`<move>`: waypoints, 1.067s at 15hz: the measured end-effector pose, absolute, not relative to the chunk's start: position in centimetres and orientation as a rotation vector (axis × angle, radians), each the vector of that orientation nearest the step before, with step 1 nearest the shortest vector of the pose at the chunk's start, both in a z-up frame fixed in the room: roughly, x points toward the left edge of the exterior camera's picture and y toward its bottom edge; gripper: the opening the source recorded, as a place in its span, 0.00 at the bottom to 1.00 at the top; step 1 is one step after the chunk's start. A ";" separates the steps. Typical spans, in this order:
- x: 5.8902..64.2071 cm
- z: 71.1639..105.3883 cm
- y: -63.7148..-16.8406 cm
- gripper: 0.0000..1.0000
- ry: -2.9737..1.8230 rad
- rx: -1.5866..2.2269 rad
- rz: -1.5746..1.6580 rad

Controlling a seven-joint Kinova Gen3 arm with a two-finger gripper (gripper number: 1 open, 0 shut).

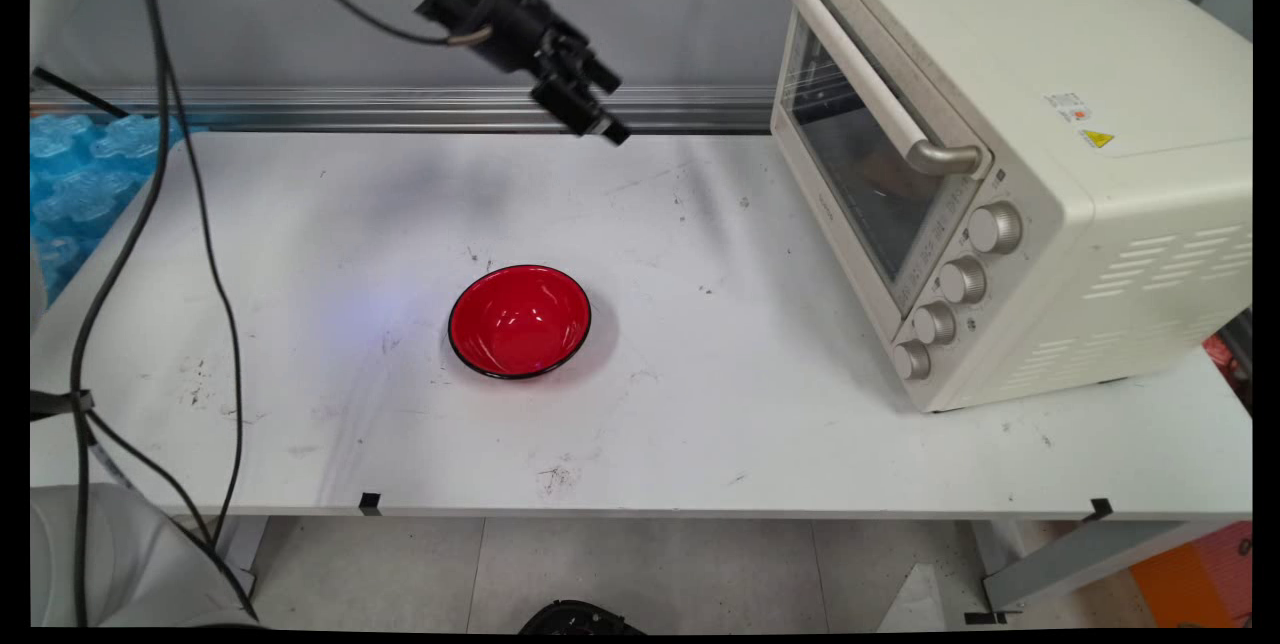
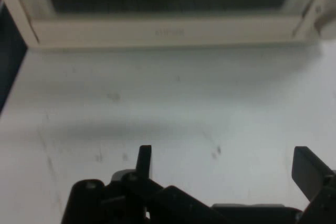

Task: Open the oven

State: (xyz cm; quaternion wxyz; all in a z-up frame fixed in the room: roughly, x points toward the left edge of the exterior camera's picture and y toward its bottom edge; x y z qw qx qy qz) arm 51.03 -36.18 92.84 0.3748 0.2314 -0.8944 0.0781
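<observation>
Main view: end effector (image 1: 600, 104) raised, toaster oven (image 1: 1000, 164) rightward.

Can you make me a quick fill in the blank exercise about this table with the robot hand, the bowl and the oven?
1. The bowl on the white table is coloured ____.
2. The toaster oven has its door ____.
3. The hand holds ____ between its fingers, which stand wide apart.
4. Down the oven's front run ____ round knobs.

Missing words: red; shut; nothing; four
</observation>
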 end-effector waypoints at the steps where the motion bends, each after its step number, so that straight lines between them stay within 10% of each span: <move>1: 50.4 93.3 -36.7 1.00 -2.274 0.590 0.210; 10: 46.1 95.7 -40.3 1.00 -2.177 0.571 0.266; 11: 45.6 96.0 -40.7 0.00 -2.164 0.570 0.270; 16: 43.0 97.3 -42.5 0.00 -2.102 0.558 0.282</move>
